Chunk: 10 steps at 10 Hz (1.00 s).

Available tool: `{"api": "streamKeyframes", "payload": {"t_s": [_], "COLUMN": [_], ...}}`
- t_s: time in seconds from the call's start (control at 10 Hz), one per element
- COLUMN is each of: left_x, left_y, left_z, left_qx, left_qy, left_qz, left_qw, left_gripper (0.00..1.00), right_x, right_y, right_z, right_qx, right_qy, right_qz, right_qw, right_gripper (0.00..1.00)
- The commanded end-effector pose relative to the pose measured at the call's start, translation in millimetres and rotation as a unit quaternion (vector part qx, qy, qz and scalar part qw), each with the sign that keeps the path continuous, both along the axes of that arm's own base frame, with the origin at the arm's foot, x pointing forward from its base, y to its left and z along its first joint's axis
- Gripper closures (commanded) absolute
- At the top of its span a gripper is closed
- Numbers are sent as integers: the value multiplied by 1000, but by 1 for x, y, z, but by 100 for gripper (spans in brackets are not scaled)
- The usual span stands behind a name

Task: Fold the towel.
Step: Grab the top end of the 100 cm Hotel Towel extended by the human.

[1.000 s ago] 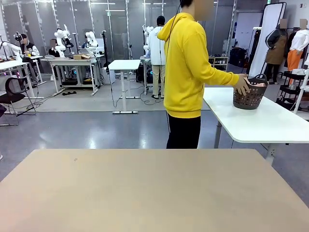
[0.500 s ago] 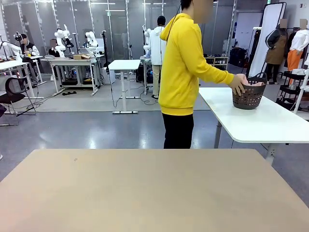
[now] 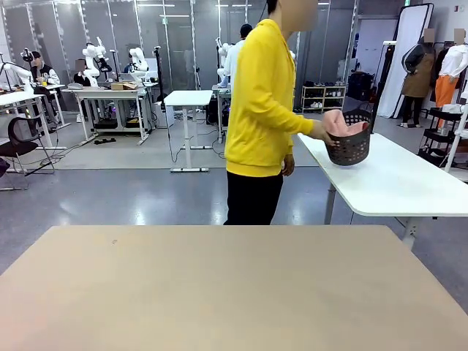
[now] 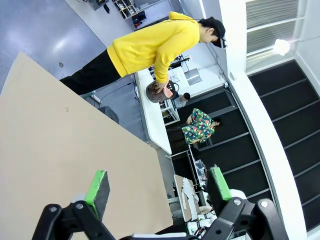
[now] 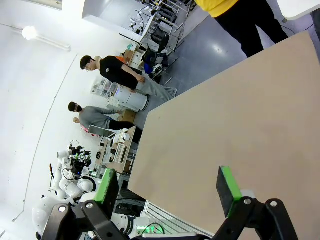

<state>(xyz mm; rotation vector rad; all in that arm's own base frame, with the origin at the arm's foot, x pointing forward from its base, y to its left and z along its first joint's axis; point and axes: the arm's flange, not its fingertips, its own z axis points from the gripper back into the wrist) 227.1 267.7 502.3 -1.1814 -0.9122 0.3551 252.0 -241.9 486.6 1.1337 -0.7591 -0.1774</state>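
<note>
Holding: person's hand (image 3: 320, 133) grips dark grey perforated plastic basket (image 3: 349, 151) containing salmon-pink terry towel (image 3: 337, 121)
Left tool (image 4: 159, 184): spread
Right tool (image 5: 167, 183): spread

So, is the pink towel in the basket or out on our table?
In: the salmon-pink terry towel bulges from the dark grey perforated plastic basket in the person's hand.

So the left gripper (image 4: 159, 187) is seen with its jaws spread wide, green pads (image 4: 97, 187) set well apart and facing each other, black finger links angled outward from the bottom edge of its wrist view. Same deal for the right gripper (image 5: 168, 186): jaws are spread wide, green pads (image 5: 226, 185) set well apart. Both wrists are rolled, going by how tilted each view is
</note>
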Motion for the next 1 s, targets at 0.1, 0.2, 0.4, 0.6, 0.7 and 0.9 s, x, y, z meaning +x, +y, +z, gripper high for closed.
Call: {"api": "streamKeyframes", "payload": {"t_s": [0.1,0.2,0.4,0.6,0.7,0.9], "left_x": [1,1,1,1,1,1], "left_y": [2,2,2,2,2,2], "left_z": [2,2,2,2,2,2], "left_qx": [-1,-1,-1,-1,-1,-1], "left_qy": [-9,-9,-9,-9,-9,-9], "left_qz": [-3,-3,-3,-3,-3,-3], "left_qw": [1000,1000,1000,1000,1000,1000], "left_gripper": [0,0,0,0,0,0], "right_x": [0,0,0,0,0,0], "right_y": [-1,-1,-1,-1,-1,-1], "right_z": [2,2,2,2,2,2], "right_qx": [3,3,3,3,3,3], "right_qy": [-6,-6,-6,-6,-6,-6], "right_qz": [-2,-2,-2,-2,-2,-2], "right_qw": [1000,1000,1000,1000,1000,1000], "right_gripper": [0,0,0,0,0,0]}}
